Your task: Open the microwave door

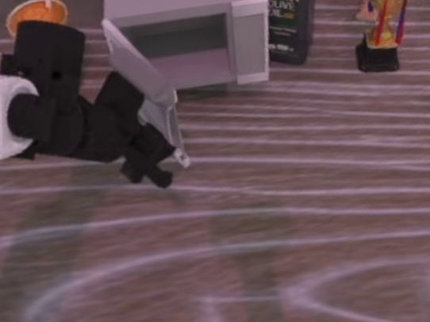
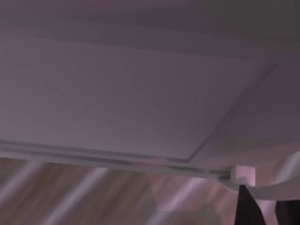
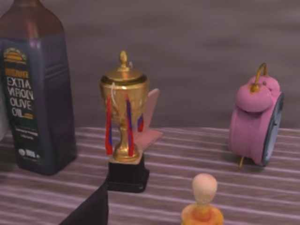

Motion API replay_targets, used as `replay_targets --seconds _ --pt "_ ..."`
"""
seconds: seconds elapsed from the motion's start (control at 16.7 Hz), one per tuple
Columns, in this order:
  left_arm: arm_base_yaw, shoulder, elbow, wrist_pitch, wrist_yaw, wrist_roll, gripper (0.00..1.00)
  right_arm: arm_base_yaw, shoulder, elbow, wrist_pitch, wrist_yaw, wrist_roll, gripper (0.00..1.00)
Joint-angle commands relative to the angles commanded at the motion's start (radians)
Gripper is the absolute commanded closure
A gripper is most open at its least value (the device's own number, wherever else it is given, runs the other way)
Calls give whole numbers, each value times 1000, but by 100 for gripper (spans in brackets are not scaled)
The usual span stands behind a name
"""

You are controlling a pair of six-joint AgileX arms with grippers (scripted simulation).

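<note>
The microwave (image 1: pixel 205 30) is a smooth, boxy, pale grey-white oven standing at the far edge of the streaked brown wood-grain table (image 1: pixel 305 228), left of centre, and its square cavity shows nothing inside. The microwave door (image 1: pixel 145 91), a flat pale panel, is swung well out toward the front, hinged at the oven's left side. My left gripper (image 1: pixel 161 162), matte black and blocky, is at the door's free lower edge, pinching the white handle (image 1: pixel 176 157); in the left wrist view the door's flat panel (image 2: pixel 131 103) fills most of the picture. Just right of the microwave stands a tall dark olive-oil bottle (image 1: pixel 289 6), then a shiny gold trophy (image 1: pixel 386 13) on a black base. A rounded pink alarm clock (image 3: pixel 255 119) shows in the right wrist view. I cannot tell the right gripper's state.
</note>
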Motion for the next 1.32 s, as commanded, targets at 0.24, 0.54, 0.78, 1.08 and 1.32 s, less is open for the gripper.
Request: replay_targets --seconds 0.24,0.54,0.78,1.08,1.32 --pt "0 0 0 0 0 0 100 0 0 0 0 0 0 0" --pt "0 0 0 0 0 0 100 0 0 0 0 0 0 0" --pt "0 0 0 0 0 0 100 0 0 0 0 0 0 0" --pt "-4 0 -5 -3 7 -1 100 0 0 0 0 0 0 0" --pt "18 1 4 -25 32 48 100 0 0 0 0 0 0 0"
